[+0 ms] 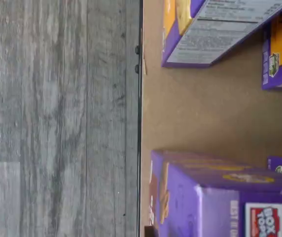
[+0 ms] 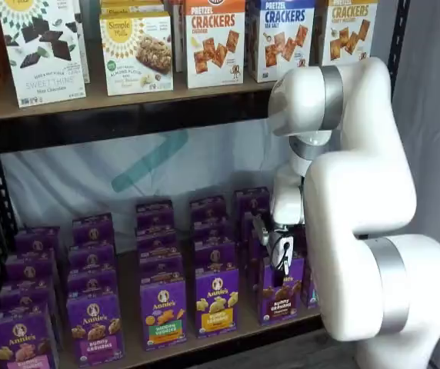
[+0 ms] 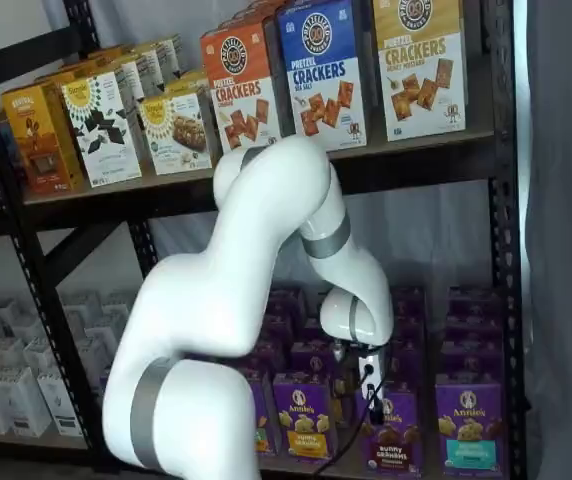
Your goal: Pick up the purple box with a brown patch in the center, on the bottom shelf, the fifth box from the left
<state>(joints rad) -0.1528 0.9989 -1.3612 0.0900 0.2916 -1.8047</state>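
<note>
The purple box (image 2: 278, 294) stands at the front of the bottom shelf (image 2: 205, 338), with dark brown bunny crackers at its centre. It shows in both shelf views (image 3: 395, 441). My gripper (image 2: 277, 252) is down at the box; it also shows beside a black cable (image 3: 368, 378). Its fingers show no plain gap but have the box's top between them. In the wrist view a purple carton with a brown patch on its front face (image 1: 205, 197) stands on the tan board (image 1: 205, 113); a dark fingertip just shows at the bottom edge there.
A yellow-band carton (image 2: 217, 300) and an orange-and-green-band carton (image 2: 163, 311) stand left of the purple box, with more purple cartons in rows behind. Cracker boxes (image 2: 215, 40) fill the upper shelf. My white arm (image 2: 358, 231) stands at the right. Grey floor (image 1: 57, 118) lies before the shelf.
</note>
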